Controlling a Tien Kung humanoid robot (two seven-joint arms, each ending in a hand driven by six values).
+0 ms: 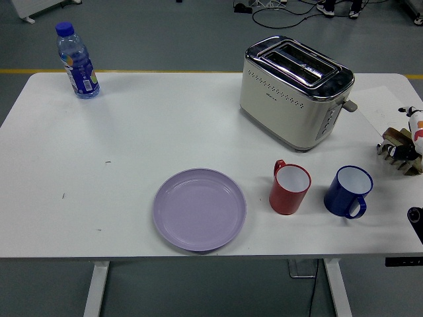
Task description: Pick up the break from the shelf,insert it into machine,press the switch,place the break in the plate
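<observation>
A: Head view status?
B: Right hand (pixel 411 135) is at the far right edge, over the wooden shelf (pixel 399 150). Can't tell its grip. Bread not discernible there.
A: Rest of the table?
B: Toaster (pixel 295 90) back right, both slots up. Purple plate (pixel 199 209) near front centre, red mug (pixel 289 187) and blue mug (pixel 347 191) right of it, water bottle (pixel 77 61) back left.
</observation>
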